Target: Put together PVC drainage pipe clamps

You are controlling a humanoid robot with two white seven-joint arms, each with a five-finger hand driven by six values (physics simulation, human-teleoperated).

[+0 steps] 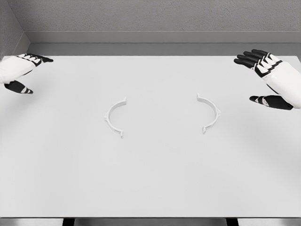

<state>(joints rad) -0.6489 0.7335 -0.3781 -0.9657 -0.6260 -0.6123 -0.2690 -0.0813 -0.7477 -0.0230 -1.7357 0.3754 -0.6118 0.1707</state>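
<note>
Two white half-ring clamp pieces lie flat on the white table (150, 179). The left clamp half (113, 117) curves with its opening to the right; the right clamp half (211, 112) opens to the left. They lie apart, facing each other. My left hand (21, 70) hovers at the far left edge, fingers spread, holding nothing, well left of the left half. Over at the far right, my right hand (263, 77) has its fingers extended and empty, to the right of the right half.
A grey wall (150, 19) runs behind the table's back edge. The table's front edge shows at the bottom of the head view.
</note>
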